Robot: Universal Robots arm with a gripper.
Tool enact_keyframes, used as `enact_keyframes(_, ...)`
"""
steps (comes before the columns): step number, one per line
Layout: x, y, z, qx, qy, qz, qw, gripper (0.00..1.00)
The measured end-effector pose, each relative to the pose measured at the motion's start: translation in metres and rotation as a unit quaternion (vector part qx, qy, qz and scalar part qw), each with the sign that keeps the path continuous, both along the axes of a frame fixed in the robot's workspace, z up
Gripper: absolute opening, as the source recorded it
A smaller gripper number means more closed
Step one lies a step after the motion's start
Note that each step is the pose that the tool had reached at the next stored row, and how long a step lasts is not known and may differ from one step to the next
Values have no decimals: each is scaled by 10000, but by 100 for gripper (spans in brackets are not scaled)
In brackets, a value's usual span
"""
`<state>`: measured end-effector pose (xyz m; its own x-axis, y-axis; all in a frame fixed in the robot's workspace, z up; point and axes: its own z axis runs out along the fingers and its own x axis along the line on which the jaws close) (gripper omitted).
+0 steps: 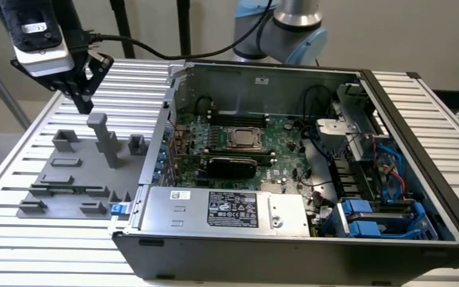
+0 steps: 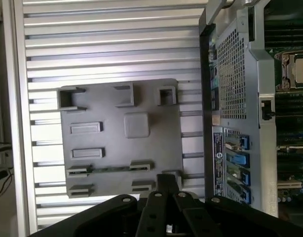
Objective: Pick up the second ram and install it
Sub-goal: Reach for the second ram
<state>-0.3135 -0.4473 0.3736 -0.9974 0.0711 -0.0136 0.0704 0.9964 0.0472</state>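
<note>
We see the gripper point(image 1: 83, 100) hang above the grey tray point(image 1: 86, 173) at the exterior view's left, near a tall post point(image 1: 102, 140). We can tell that it stands shut. The ram point(image 1: 69, 190) sits in a slot between small holders in the tray's near part, well apart from the gripper. The tray rests on the slatted table point(image 1: 22, 245), just beside the open case point(image 1: 293, 257), whose motherboard point(image 1: 285, 161) lies exposed.

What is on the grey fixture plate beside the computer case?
One green ram stick lies in a slot of the plate among grey holders. Its lower edge is hidden inside the slot.
</note>
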Motion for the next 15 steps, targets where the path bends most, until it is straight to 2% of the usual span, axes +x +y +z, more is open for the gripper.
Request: enact_keyframes(15,-680,-35,-202,-11,52,0,10000,11)
